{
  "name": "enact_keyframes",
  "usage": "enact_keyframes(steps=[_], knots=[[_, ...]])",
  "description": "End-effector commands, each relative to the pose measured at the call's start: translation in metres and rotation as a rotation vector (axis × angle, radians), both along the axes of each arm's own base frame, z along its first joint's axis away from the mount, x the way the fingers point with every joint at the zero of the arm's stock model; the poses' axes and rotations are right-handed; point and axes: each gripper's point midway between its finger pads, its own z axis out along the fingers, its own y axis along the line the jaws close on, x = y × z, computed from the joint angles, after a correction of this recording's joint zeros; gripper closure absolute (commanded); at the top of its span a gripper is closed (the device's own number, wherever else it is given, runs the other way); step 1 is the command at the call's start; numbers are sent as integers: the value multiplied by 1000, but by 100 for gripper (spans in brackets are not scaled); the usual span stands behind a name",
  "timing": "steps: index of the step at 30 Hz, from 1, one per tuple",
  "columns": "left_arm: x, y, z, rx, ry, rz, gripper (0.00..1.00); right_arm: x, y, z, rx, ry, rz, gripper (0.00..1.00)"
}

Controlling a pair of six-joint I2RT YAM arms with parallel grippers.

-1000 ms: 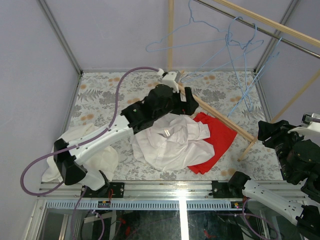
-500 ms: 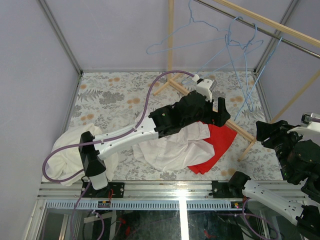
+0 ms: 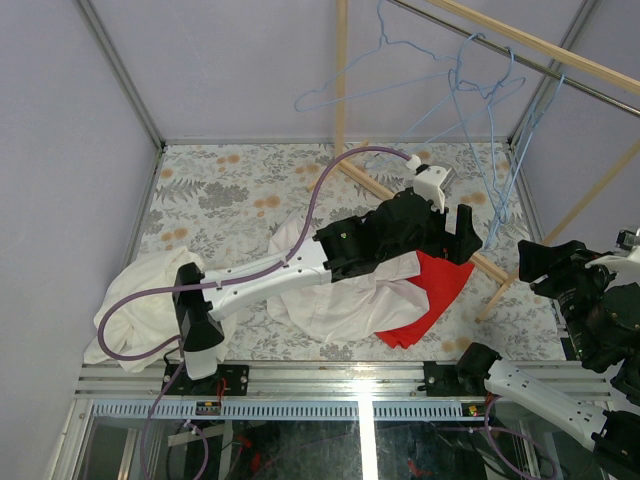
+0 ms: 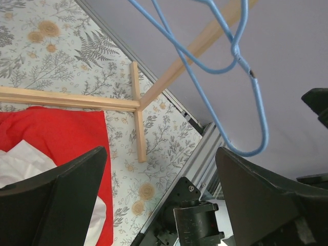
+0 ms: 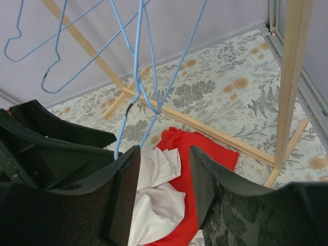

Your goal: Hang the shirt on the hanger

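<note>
Nearest us, the silver aluminium rail (image 3: 330, 375) runs along the table's front edge, with both arm bases bolted to it. By the front left corner a creamy off-white crumpled garment (image 3: 140, 290) lies close to the left edge.

Just past the rail, mid-table, we see the white thin-fabric shirt (image 3: 340, 305) lying rumpled on the floral-print tabletop (image 3: 220, 190). Its right side overlaps a red cloth (image 3: 435, 285), and the left arm stretches across above it. The left gripper (image 3: 452, 238) hovers over the red cloth's far edge, jaws spread wide with nothing between them. The right gripper (image 3: 545, 265) is raised near the right edge, well apart from the shirt, its jaws parted and holding nothing.

Behind the red cloth a pale wooden rack foot (image 3: 480, 262) crosses the table diagonally, leaving only a narrow strip before the right wall. On the far left, open floral print runs up to the back edge.

Farthest away, light-blue wire hangers (image 3: 480, 95) dangle from a slanted metal rod (image 3: 560, 52) above the far right corner. In the left wrist view, the lower bend of one hanger hangs just ahead of the fingers.
</note>
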Motion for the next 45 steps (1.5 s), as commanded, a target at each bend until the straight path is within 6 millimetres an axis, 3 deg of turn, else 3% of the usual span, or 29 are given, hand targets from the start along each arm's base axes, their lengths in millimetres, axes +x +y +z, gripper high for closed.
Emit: enact_keyframes(steps=[1,8,17,23,28,30,34,39,41,45], knots=[[-8,-16,24,-81,-30,-34,13,2,-2,18,41,-43,-20,48],[-11,-25,23,-95,-20,-54,13,6,0,24,66,-63,-33,34],[-12,-31,19,-88,-19,-60,14,31,23,33,-90,15,-54,30],[-12,-18,13,-71,-14,-32,14,49,36,73,-219,-37,-58,28],[-12,-10,10,-63,-13,-17,14,60,39,124,-327,-91,-76,28],[-12,-8,6,-56,-6,-14,14,64,51,141,-367,-92,-30,28],[-14,-2,-2,-43,9,-6,14,79,99,148,-450,-85,143,27],[-14,23,-15,-24,22,54,14,75,138,178,-406,-180,343,26],[-14,32,-19,-18,24,73,14,73,155,179,-408,-185,425,25],[-15,42,-26,1,33,90,14,77,169,164,-402,-142,509,20]])
